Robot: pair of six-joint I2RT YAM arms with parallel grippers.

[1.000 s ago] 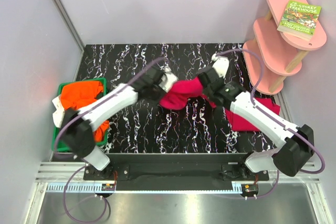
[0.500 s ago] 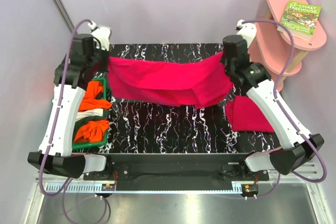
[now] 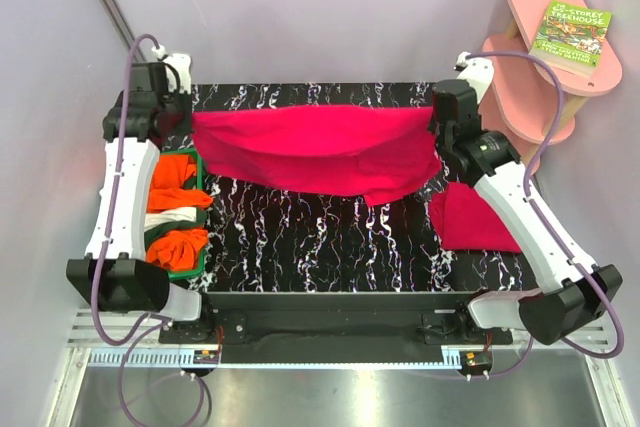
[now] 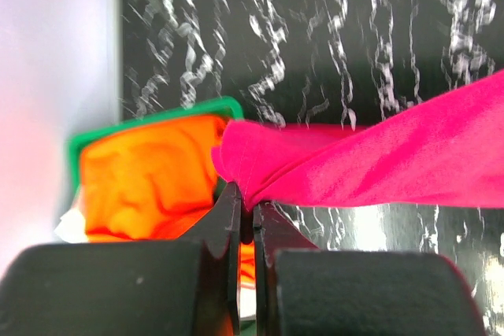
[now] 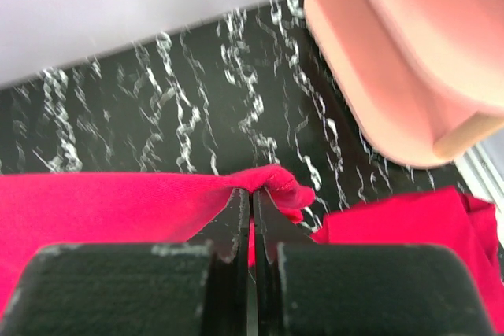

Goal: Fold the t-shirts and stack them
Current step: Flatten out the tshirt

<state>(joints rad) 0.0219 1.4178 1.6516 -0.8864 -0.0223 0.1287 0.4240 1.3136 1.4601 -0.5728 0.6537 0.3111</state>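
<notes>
**Pink shirt [image 3: 320, 147] stretched in the air between two pincers**

Container: the tray [image 3: 197, 155], below the left pincer [image 3: 183, 112], holds orange shirts [image 3: 170, 175] and a white shirt [image 3: 170, 216], heaped to its rim. The left pincer is pressed together on the shirt's left corner and the right pincer [image 3: 437, 123] pinches its right corner. The cloth sags lowest near the right pincer. A folded shirt [image 3: 475, 217], also pink, lies flat below the right pincer by the table [image 3: 320, 242] edge. The shelf [image 3: 530, 87] stands just right of that pincer. Bare table lies nearward of the span. The left wrist view shows the tray corner under the fingers. Only the top view shows the book [image 3: 572, 32].
</notes>
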